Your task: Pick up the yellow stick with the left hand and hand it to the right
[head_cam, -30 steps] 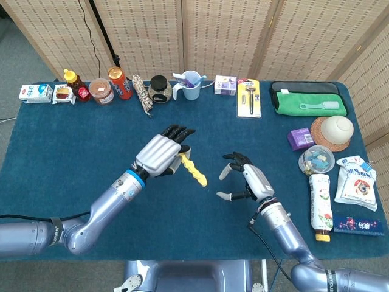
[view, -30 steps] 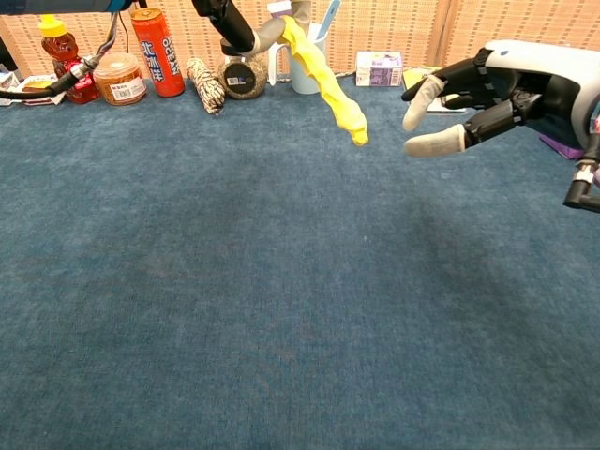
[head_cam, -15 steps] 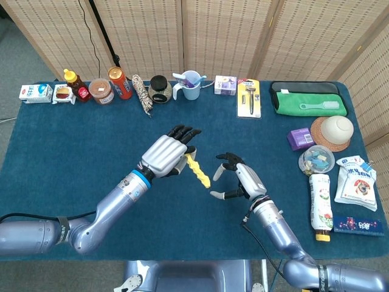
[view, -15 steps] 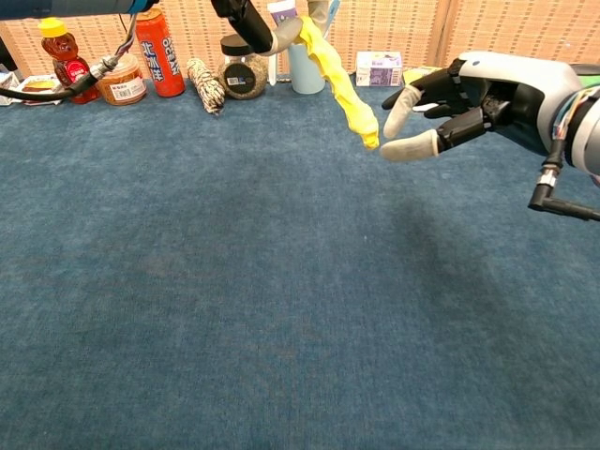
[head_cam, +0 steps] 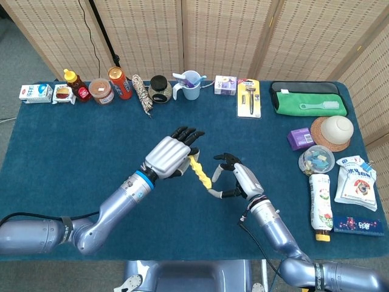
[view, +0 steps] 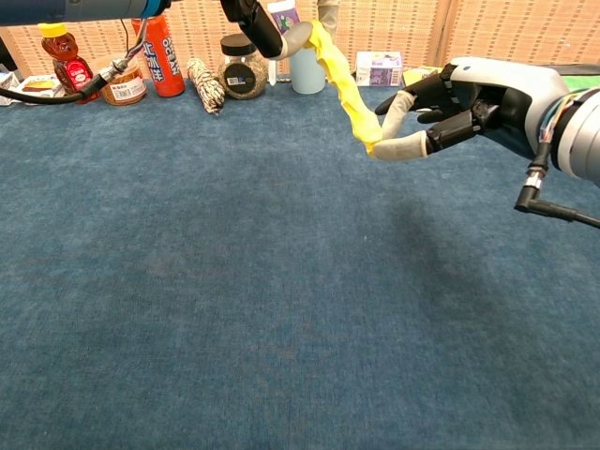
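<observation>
A wavy yellow stick hangs above the middle of the blue table, tilted down to the right. My left hand grips its upper end; in the chest view only that hand's fingertips show at the top edge, holding the stick. My right hand is just right of the stick's lower end, fingers spread. In the chest view the right hand has its thumb against the stick's tip and a finger above it, not closed.
Along the back edge stand a honey bottle, a red can, a rope bundle, a dark jar and a cup. A green case, hat, bowl and bottle fill the right side.
The left hand has carried the stick to the right. The right hand has moved left toward it, and its thumb now touches the stick's lower tip.
</observation>
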Controlling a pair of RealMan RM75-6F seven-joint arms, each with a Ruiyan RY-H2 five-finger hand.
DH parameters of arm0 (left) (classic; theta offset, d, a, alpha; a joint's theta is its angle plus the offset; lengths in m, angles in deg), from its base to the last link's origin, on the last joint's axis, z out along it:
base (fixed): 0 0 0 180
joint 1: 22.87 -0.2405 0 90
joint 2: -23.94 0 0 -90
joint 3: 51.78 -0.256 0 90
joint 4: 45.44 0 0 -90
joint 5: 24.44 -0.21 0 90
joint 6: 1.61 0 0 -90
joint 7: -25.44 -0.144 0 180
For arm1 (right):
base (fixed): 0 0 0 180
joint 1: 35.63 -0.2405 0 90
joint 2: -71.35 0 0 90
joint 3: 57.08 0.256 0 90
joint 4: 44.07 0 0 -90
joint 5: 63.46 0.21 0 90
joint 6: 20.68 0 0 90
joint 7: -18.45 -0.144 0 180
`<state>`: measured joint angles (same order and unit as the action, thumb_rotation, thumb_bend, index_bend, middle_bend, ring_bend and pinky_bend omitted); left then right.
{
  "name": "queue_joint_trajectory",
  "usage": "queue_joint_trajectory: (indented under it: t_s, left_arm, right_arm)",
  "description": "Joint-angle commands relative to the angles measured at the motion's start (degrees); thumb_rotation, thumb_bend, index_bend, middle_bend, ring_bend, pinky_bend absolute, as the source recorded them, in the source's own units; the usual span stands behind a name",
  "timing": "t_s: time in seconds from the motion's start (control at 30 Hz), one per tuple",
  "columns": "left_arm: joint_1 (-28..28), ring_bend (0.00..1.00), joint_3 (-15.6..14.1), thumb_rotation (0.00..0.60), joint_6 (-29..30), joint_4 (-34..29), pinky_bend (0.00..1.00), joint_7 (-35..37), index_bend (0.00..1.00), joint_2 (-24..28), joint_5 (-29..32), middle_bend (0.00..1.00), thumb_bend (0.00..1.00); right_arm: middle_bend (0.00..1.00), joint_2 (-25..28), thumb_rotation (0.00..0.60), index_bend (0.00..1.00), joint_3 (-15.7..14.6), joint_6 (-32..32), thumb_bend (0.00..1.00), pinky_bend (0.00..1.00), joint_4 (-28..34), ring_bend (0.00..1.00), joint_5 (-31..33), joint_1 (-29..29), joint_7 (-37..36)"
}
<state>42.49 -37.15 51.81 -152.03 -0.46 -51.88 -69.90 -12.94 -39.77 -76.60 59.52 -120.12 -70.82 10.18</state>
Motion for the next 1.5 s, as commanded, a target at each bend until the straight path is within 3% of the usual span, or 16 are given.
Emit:
queue_joint_trajectory:
  t_s: [0.03,1.17,1.5]
  left_arm:
    - [0.11,0.0,-0.08,0.6,0.21,0.01,0.0,-0.14,0.6,-0.18,-0.09,0.08,0.63]
    - [1.46,0.0,0.24,0.6,2.04,0.8,0.0,-1.32,0.6,-2.09,0.59,0.08,0.63]
    - [1.79,0.0,0.75,0.6,2.34,0.76,0.0,-1.31,0.6,-2.27,1.64,0.08,0.63]
  right_arm:
    - [0.19,-0.01,0.6,0.56,0.15,0.13,0.22,0.0,0.13,0.0,0.23,-0.07,-0.24]
    - [0.19,-0.74,0.6,0.53,0.38,0.31,0.22,0.0,-0.16,0.0,-0.08,0.24,-3.36]
    - [0.2,-1.15,0.6,0.56,0.6,0.46,0.23,0.0,-0.36,0.0,0.16,0.34,-4.27]
